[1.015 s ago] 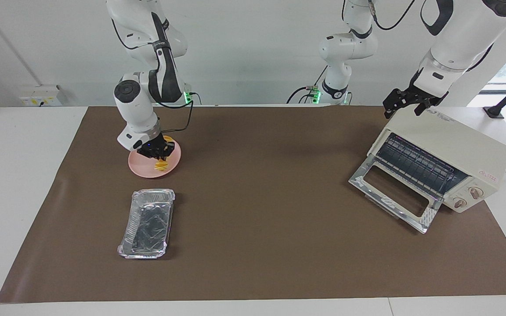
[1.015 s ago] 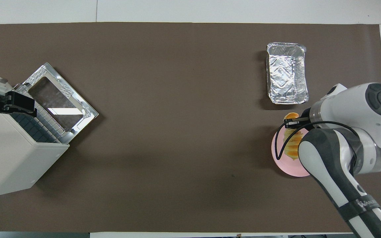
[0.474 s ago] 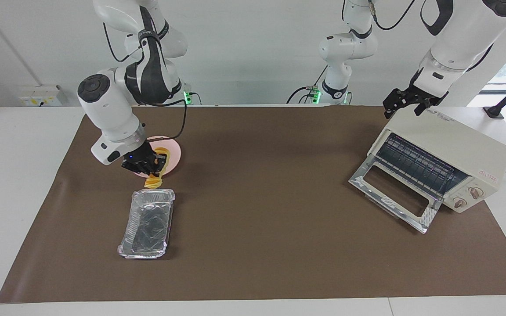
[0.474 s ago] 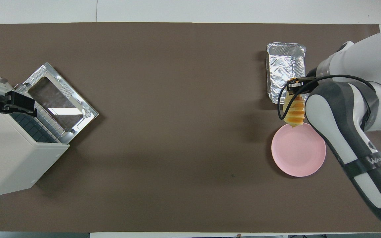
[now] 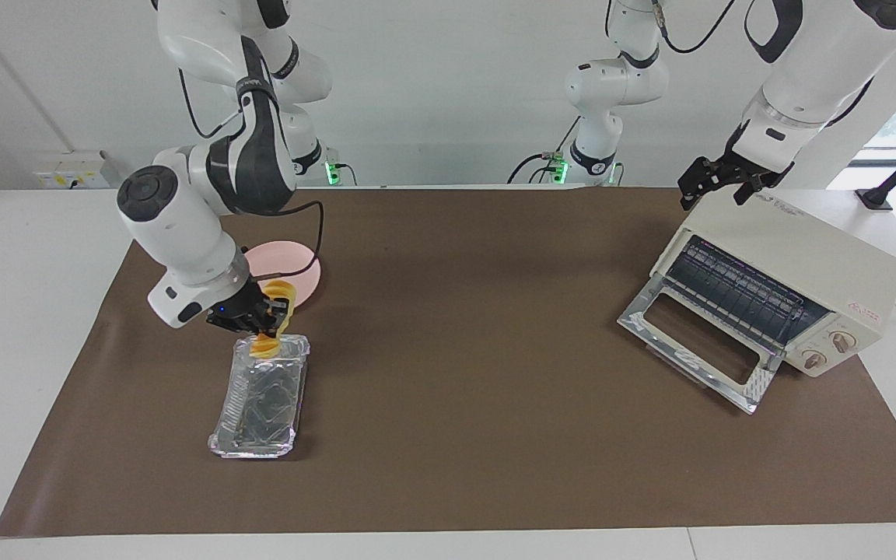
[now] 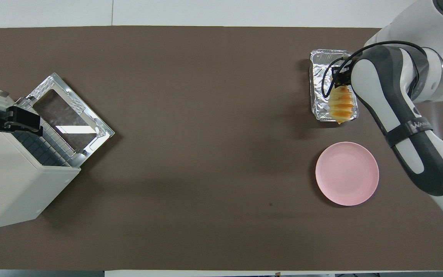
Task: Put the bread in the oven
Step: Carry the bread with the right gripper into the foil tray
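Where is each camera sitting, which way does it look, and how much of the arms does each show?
Facing view: high across the table, looking at the robots; both arms show, the right gripper holding the ridged golden-yellow bread over the silver foil tray, the left gripper over the cream-white oven.
Overhead view: above the robots' end, looking steeply down; right arm, left gripper.
Shared: bread, tray, round pink plate, oven.

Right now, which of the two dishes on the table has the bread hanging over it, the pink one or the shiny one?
The silver foil tray. The right hand holds the bread above the tray's end nearest the robots; the round pink plate beside it is bare.
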